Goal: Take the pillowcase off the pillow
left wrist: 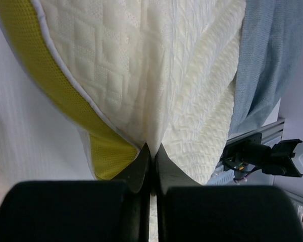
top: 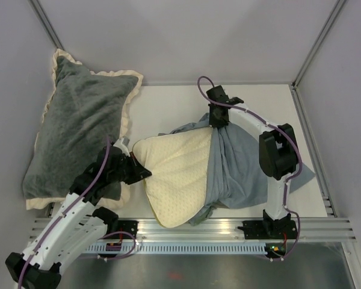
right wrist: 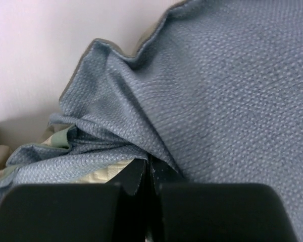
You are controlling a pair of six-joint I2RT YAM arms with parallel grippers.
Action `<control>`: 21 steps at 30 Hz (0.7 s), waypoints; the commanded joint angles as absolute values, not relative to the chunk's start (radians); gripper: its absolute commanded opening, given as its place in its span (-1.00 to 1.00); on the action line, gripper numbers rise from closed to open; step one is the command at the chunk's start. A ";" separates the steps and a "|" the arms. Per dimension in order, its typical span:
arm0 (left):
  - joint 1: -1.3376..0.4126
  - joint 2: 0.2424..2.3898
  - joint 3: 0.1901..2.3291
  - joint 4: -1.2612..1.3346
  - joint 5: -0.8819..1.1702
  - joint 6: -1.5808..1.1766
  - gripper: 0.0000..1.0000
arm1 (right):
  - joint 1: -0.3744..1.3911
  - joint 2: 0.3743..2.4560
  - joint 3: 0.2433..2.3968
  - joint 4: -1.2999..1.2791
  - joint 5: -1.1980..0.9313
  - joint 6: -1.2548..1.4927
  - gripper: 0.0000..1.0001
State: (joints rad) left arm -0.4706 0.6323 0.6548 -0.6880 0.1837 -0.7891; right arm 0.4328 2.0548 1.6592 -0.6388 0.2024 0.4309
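Note:
The cream quilted pillow (top: 177, 174) lies mid-table, its left part bare, its right part inside the grey-blue pillowcase (top: 240, 174). My left gripper (top: 145, 173) is shut on the pillow's left corner; the left wrist view shows the jaws pinching the quilted cloth (left wrist: 151, 101) beside the yellow-green edge band (left wrist: 55, 96). My right gripper (top: 219, 122) is shut on the pillowcase's far edge near its opening; the right wrist view shows bunched blue cloth (right wrist: 202, 101) drawn into the closed jaws, with a sliver of pillow (right wrist: 103, 171) below.
A large dark grey plush pillow with cream ruffle (top: 78, 126) lies at the left, against my left arm. White walls enclose the table on three sides. A metal rail (top: 198, 232) runs along the near edge.

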 commanded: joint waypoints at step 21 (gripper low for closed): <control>-0.469 0.913 0.657 -0.379 0.254 -0.799 -0.95 | 0.454 1.657 1.259 -0.426 0.156 0.414 -0.99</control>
State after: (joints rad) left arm -0.4694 0.9524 0.7193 -0.5228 0.1749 -0.7185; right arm 0.4294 1.6878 1.2537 -0.4713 0.1829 0.4278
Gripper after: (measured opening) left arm 0.032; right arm 0.004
